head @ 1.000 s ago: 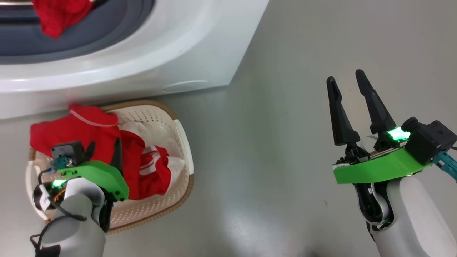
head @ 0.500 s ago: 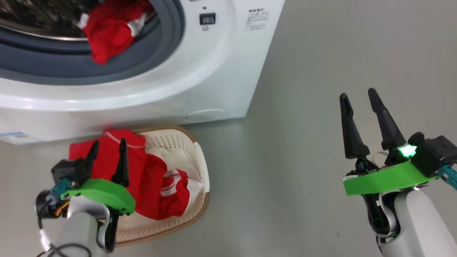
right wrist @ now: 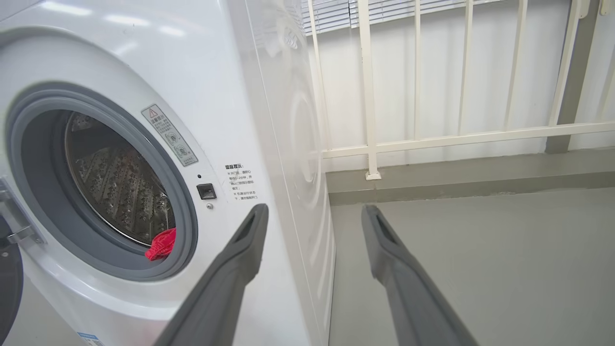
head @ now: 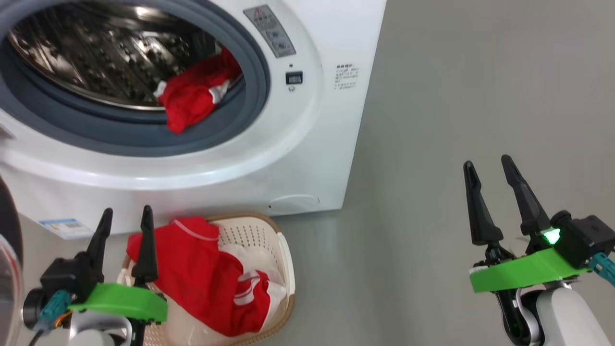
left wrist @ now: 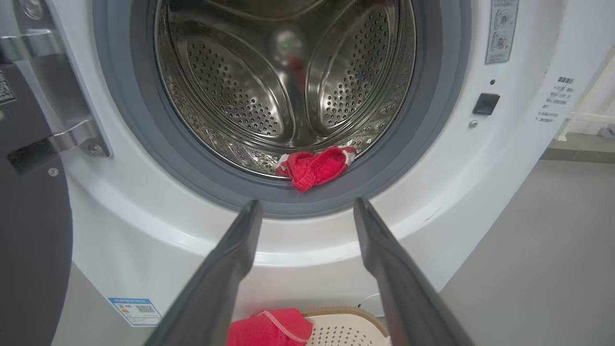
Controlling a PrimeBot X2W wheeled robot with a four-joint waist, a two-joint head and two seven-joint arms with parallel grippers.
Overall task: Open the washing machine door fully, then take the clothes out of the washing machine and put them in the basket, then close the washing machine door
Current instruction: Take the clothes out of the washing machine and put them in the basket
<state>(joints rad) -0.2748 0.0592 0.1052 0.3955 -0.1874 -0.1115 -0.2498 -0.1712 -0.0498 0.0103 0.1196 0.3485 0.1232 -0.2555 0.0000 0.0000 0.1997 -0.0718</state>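
The white washing machine (head: 307,158) stands with its drum open. One red garment (head: 194,98) hangs over the drum's lip onto the grey ring, also seen as the red garment (left wrist: 314,168) straight ahead of my left gripper (left wrist: 306,204). The basket (head: 288,259) sits on the floor below the opening, holding red and white clothes (head: 202,274). My left gripper (head: 126,211) is open and empty, just left of the basket, fingers pointing at the machine. My right gripper (head: 487,163) is open and empty over bare floor to the right. The washing machine door (left wrist: 33,240) is swung out at the left.
The door's dark rim (head: 7,230) stands close to my left arm. Grey floor (head: 432,96) stretches right of the machine. A white railing (right wrist: 432,139) and a low kerb run behind it. A small blue label (head: 65,226) marks the machine's lower front.
The head camera has tilted up, bringing the drum into view. My left gripper has lifted away from the clothes in the basket and now points at the machine. The right gripper has also risen a little.
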